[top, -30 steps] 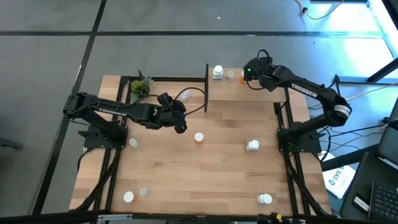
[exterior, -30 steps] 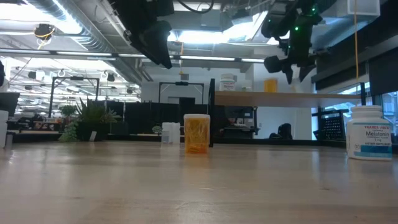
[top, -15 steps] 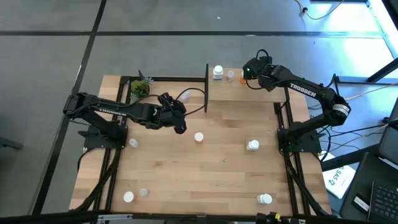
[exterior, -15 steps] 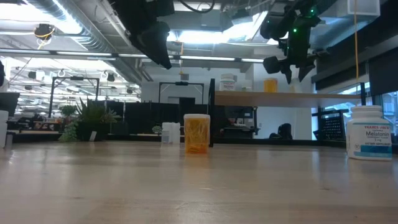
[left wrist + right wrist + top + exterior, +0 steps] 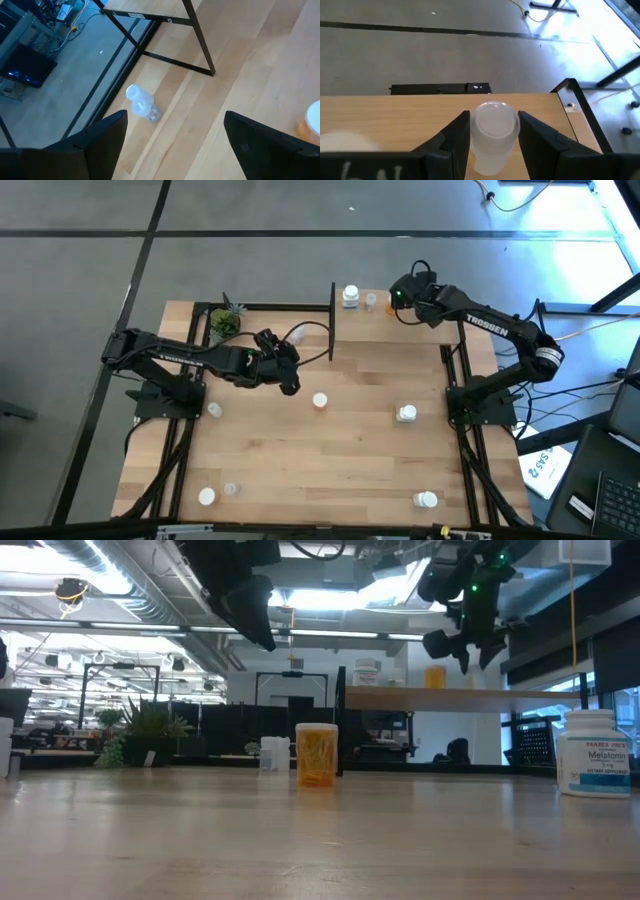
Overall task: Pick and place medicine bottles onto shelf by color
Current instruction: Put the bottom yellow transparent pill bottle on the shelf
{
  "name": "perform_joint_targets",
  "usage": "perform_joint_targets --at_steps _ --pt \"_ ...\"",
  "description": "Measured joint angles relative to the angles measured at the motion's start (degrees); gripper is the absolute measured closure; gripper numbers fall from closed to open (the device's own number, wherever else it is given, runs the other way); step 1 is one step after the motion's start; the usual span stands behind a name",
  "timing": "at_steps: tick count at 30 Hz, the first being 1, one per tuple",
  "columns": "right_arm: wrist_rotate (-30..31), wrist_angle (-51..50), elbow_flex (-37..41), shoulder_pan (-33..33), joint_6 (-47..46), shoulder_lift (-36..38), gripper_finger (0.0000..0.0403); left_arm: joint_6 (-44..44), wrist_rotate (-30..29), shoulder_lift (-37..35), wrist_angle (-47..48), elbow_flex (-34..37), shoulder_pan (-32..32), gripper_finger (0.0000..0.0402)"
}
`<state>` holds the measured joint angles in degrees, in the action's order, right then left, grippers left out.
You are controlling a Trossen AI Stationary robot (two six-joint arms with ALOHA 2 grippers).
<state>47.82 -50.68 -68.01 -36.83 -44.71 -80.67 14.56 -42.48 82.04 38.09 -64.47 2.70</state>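
Observation:
The light-wood shelf stands at the table's far side. On it stand a white bottle, a clear one and an orange one. My right gripper has its fingers around a clear bottle beside the orange one. In the right wrist view its fingers show on either side of the cap. My left gripper hangs wide open and empty above the table, left of an upright orange bottle.
Two clear bottles stand upright by the shelf's black leg. White bottles and clear ones stand around the table. A potted plant is at the far left.
My right gripper has stayed in place above the shelf, its fingers still around the clear bottle. The bottles stand as before.

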Motion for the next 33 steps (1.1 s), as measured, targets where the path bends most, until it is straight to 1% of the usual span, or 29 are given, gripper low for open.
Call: perform_joint_targets --at_steps 6,10,16,20,23,25,29,33 --pt "4.5 -0.2 0.0 4.6 0.3 2.6 0.0256 0.0 0.0 0.0 0.0 0.0 0.0 0.0075" --pt "5.3 -1.9 0.2 6.5 0.2 4.3 0.0256 0.0 0.0 0.0 0.0 0.0 0.0 0.0075" --pt "5.9 2.3 8.9 8.6 -1.7 9.2 0.0256 0.0 0.0 0.0 0.0 0.0 0.0 0.0075" --pt "6.3 11.0 14.3 9.7 0.6 13.8 0.0256 0.0 0.0 0.0 0.0 0.0 0.0 0.0075" --pt "6.2 17.9 16.6 10.1 5.2 16.1 0.0256 0.0 0.0 0.0 0.0 0.0 0.0 0.0075" --pt "6.2 19.7 17.0 10.1 7.7 17.0 0.0256 0.0 0.0 0.0 0.0 0.0 0.0 0.0075" --pt "6.4 19.0 17.0 8.7 7.7 17.5 0.0256 0.0 0.0 0.0 0.0 0.0 0.0 0.0075" --pt "2.8 16.3 17.0 6.6 7.2 17.5 0.0256 0.0 0.0 0.0 0.0 0.0 0.0 0.0075"
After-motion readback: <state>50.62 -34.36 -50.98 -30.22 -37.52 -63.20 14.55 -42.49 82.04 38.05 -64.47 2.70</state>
